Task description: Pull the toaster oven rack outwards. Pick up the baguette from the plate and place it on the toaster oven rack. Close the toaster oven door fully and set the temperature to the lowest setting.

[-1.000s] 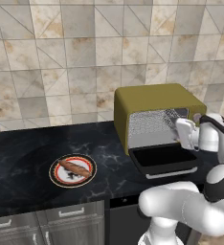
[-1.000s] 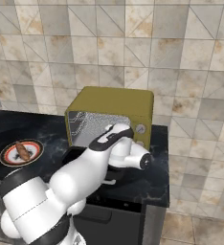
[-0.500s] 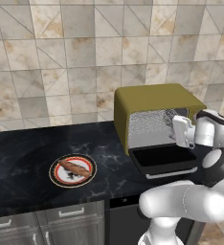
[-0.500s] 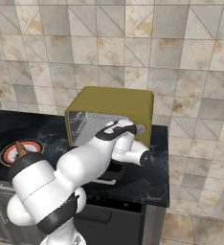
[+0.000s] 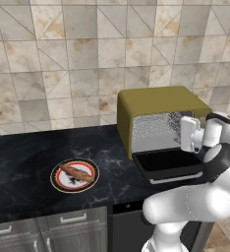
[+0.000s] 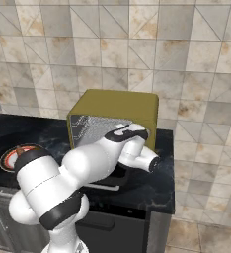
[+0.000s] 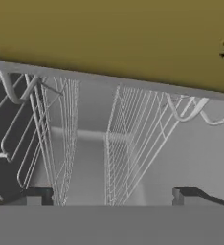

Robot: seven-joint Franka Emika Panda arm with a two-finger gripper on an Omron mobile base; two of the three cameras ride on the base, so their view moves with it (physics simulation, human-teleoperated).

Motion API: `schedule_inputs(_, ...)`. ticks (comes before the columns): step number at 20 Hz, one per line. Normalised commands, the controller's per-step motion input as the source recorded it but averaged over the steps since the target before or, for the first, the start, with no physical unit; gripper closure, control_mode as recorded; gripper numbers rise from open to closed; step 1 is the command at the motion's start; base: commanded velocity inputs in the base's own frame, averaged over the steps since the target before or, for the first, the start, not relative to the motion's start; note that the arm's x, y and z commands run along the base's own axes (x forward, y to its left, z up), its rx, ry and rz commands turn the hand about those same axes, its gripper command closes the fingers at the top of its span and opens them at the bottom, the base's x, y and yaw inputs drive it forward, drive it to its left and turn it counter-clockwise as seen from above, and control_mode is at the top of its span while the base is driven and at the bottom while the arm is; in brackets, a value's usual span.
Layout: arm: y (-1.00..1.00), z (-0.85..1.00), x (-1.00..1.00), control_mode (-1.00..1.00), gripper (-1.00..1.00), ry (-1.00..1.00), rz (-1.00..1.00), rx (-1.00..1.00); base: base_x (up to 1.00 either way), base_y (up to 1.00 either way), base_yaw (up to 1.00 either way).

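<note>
— Black marble counter [image 5: 28, 152] comes first, nearest us in the left base view. What sits on it?

— At about eight o'clock from the middle of that view, a round plate [image 5: 58, 183] with a black rim and a red ring, and the brown baguette [image 5: 77, 173] lying slantwise across its white centre. In the right base view the same plate [image 6: 7, 157] peeps out at nine o'clock, half hidden by the white arm.

— And beyond the plate?

— Towards three o'clock, the oven door [image 5: 168, 164] lies folded down flat on the counter, its silver handle on the near edge. Behind it stands the olive oven [image 5: 156, 101], mouth open, grey inside.

— Where's the gripper?

— The gripper [image 5: 178, 133] hangs at the right side of the oven's mouth, just above the lowered door. Its two fingers [image 7: 37, 195] stand wide apart (you see the dark tips at five and seven o'clock in the hand view) and nothing lies between them.

— And the rack?

— The wire rack [image 7: 128, 143] shows in the hand view, straight ahead of the fingers, inside the grey cavity under the olive top edge. Whether a finger touches a wire I cannot tell.

— Farthest back?

— The beige tiled wall [image 5: 63, 64].
</note>
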Motion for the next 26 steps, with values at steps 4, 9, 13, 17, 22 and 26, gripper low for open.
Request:
schedule_inputs(4,0.11,-0.31,-0.1,-1.0,-1.0,0.12,-0.04,0.29,0.0,0.0,0.0)
schedule_inputs(9,0.37,-0.53,-0.18,-1.0,-1.0,0.13,-0.02,0.2,0.0,0.0,0.0)
schedule_inputs(13,0.54,-0.63,-0.26,-1.0,-1.0,0.09,-0.01,0.15,0.0,0.0,0.0)
schedule_inputs(17,0.62,-0.71,-0.32,-1.0,-1.0,0.05,-0.02,0.12,0.0,0.0,0.0)
schedule_inputs(22,0.9,-0.48,-0.57,-1.0,-1.0,-0.33,0.0,-0.04,0.0,0.0,0.0)
schedule_inputs(26,0.91,-0.13,-0.33,-1.0,-1.0,-0.58,0.0,-0.24,0.0,0.0,0.0)
